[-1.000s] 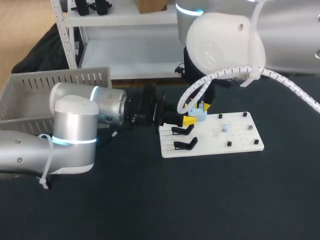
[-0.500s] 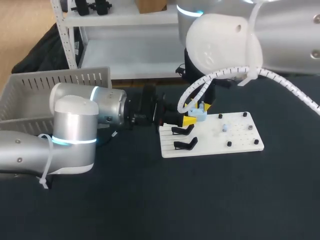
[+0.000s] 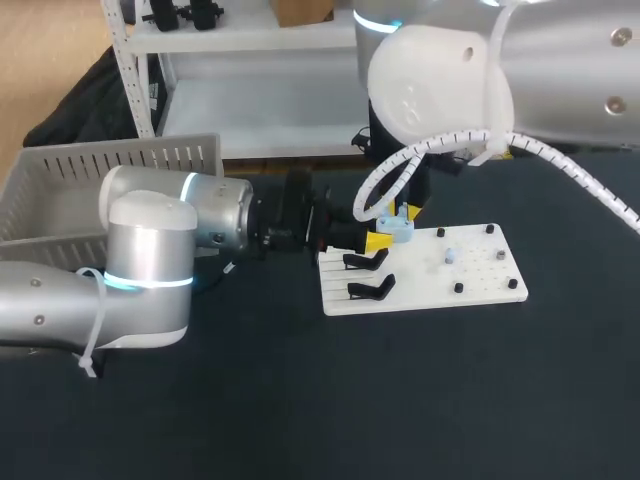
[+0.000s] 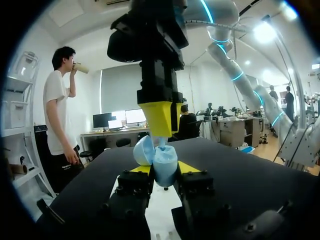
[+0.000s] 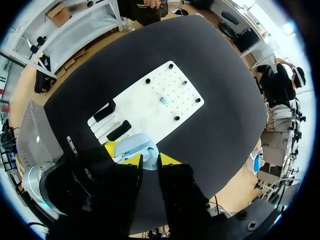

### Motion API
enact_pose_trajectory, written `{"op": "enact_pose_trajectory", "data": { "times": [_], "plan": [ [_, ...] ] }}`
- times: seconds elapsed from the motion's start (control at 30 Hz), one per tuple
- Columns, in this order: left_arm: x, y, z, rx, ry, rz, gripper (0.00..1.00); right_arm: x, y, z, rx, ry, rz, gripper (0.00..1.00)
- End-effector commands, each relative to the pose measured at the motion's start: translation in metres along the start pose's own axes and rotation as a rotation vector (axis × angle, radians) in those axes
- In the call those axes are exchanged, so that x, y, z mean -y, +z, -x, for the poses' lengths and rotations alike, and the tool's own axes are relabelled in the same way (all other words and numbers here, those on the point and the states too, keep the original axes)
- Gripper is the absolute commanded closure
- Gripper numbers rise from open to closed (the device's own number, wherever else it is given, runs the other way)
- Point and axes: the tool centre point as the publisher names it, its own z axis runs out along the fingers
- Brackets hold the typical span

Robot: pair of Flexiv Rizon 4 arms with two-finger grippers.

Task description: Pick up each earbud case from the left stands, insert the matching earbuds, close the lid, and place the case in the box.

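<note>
the left end effector (image 4: pixel 164 171) is clenched on the pale blue earbud case (image 4: pixel 165 161), one yellow tip against each side, holding it upright with the lid (image 4: pixel 143 150) swung open to one side. in the head view the case sits near the middle of the frame, in the air just over the upper left corner of the white board (image 3: pixel 480 285), close above the two black stands (image 3: pixel 368 274).

the right end effector (image 4: pixel 161 132) comes straight down over the open case, its tips pinched on what looks like a pale earbud (image 4: pixel 161 143), already at the mouth of the case. whether the earbud is seated i can't tell.

from where i stand, the step is the insertion, and doing it well means:
- holding the case dead still, with the grip low on the body so the lid stays free.
- bringing the earbud down along the well's own axis, not at a slant, since the lid stands just beside the descending tips.
- letting go only once the earbud has bottomed, then lifting straight up.

another small pale piece (image 3: pixel 450 256) waits on the board, likely the second earbud. the grey box (image 3: pixel 120 160) stands at the left of the frame on the dark worktop (image 3: pixel 450 400).
</note>
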Motion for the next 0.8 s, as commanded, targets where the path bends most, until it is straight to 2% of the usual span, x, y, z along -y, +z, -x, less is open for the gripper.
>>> {"op": "enact_pose_trajectory", "data": {
  "times": [0.03,0.8],
  "plan": [
    [0.0007,-0.0003,-0.0004,0.002,0.001,0.003,1.0,-0.0021,0.0005,0.0019,-0.004,0.0,-0.004,1.0],
    [0.0007,-0.0003,-0.0004,0.002,0.001,0.003,1.0,-0.0018,0.0077,0.0018,-0.02,0.007,-0.034,1.0]
  ]
}}
